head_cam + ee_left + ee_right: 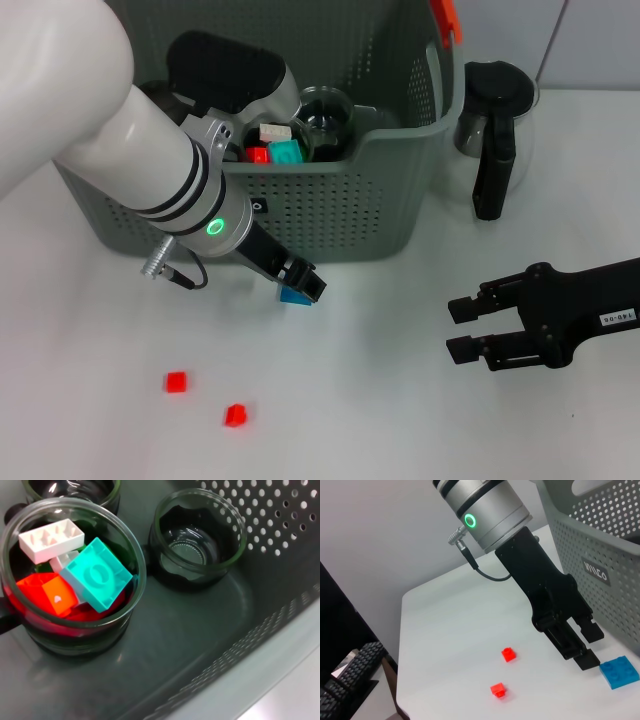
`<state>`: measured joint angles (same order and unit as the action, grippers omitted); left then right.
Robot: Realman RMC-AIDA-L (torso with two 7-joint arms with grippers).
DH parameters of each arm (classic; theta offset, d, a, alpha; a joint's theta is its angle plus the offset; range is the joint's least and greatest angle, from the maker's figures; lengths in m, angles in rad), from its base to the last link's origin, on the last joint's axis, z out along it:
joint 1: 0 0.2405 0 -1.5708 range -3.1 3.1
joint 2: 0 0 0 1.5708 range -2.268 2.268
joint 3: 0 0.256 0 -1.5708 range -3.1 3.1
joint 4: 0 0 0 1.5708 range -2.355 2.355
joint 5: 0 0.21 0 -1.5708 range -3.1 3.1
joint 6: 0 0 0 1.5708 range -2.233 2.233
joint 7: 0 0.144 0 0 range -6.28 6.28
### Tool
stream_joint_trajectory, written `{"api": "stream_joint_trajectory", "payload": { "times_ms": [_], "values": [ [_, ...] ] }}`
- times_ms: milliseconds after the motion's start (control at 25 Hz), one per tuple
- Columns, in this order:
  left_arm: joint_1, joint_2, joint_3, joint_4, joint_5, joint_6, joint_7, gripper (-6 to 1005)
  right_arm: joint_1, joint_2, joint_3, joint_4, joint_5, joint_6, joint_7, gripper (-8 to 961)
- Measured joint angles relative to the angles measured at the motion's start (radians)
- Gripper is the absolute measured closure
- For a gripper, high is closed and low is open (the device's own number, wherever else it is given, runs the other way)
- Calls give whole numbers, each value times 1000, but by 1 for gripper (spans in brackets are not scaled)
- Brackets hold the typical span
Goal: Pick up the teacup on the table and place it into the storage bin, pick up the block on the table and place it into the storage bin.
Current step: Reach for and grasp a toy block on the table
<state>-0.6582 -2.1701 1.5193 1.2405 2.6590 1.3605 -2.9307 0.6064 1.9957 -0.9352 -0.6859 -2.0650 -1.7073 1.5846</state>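
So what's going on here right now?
The left gripper hangs low over a blue block lying on the table just in front of the storage bin, open and not yet gripping it. Inside the bin sit glass teacups, one already filled with blocks. Two small red blocks remain on the table. The right gripper waits open off to the right, near a glass pitcher.

Block (294, 296) before storage bin (330, 210) — teacups (325, 120) inside
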Motion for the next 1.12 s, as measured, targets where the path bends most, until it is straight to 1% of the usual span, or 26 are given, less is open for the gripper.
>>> {"api": "stream_joint_trajectory", "payload": {
  "times_ms": [200,320,480,640,760,800,880,1120],
  "values": [
    [-13,-4,9,-22,5,-6,-34,409,2,-3,0,0,0,-2,0,391],
    [-18,-4,9,-26,8,-11,-45,409,5,-8,-2,0,0,-2,0,391],
    [-32,-2,10,-28,9,-10,-45,409,6,-8,-4,0,0,-2,0,391],
    [-53,-1,9,-49,10,-5,-45,410,6,-9,-5,0,0,-2,3,390],
    [-86,1,2,-110,16,-9,-45,410,8,-12,-5,0,-1,-2,11,390],
    [-86,1,2,-110,16,-9,-45,410,8,-12,-5,0,-1,-2,11,390],
    [-108,1,0,-138,29,-3,-46,410,9,-12,-4,0,-6,-1,12,390],
    [-149,-2,-26,-144,38,26,-46,410,11,-12,-1,0,-12,-1,14,391]
  ]
}}
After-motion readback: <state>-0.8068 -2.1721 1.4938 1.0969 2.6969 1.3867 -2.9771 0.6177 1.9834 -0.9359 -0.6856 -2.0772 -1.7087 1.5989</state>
